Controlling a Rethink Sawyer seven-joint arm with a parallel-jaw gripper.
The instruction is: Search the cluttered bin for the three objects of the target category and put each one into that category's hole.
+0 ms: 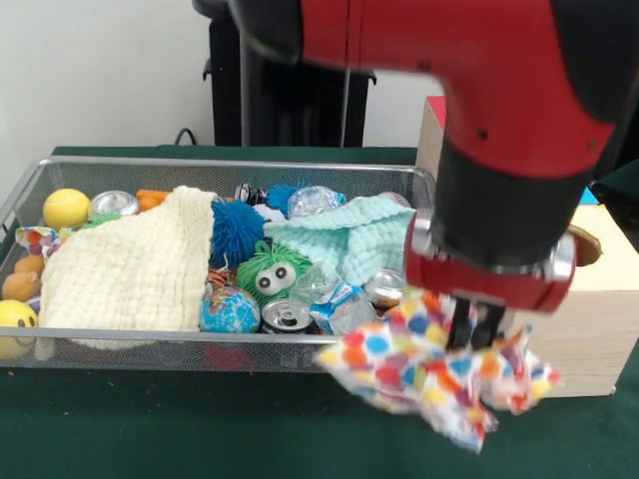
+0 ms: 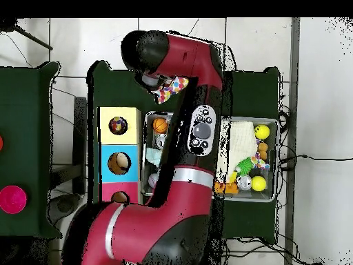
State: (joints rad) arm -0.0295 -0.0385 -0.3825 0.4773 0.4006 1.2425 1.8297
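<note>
Surface: dark green table cover point(image 1: 200, 429); white wall behind; overhead adds pale tiled floor point(image 2: 324, 103) and a 2nd green table point(image 2: 24, 138) w/ a pink disc point(image 2: 12, 199) on it.

Front view, near to far:
- Polka-dot cloth point(image 1: 439, 377), white w/ red, blue, yellow, orange dots, hangs clear of the table in front of the bin's corner, pinched in the gripper point(image 1: 474, 329); black fingers clamped on it.
- Wire mesh bin point(image 1: 150, 351): along the near wall, yellow smiley ball point(image 1: 15, 317), globe ball point(image 1: 229, 310), drink can point(image 1: 288, 316), crumpled clear plastic point(image 1: 329, 289).
- Mid: cream knit cloth point(image 1: 130, 264), green fuzzy ball w/ eyes point(image 1: 270, 269), blue spiky ball point(image 1: 236, 230), mint knit cloth point(image 1: 349, 239).
- Far: yellow ball point(image 1: 66, 208), 2nd can point(image 1: 113, 204).
- Wooden box point(image 1: 589, 329) beside the bin, mostly behind the red arm point(image 1: 499, 120).

Overhead only: box top in 3 panels w/ holes — yellow point(image 2: 118, 125), blue point(image 2: 118, 163), pink point(image 2: 119, 198). Arm covers much of the bin; dotted cloth sits beyond the box's yellow end, over green cover. Basketball point(image 2: 160, 125) visible here.
</note>
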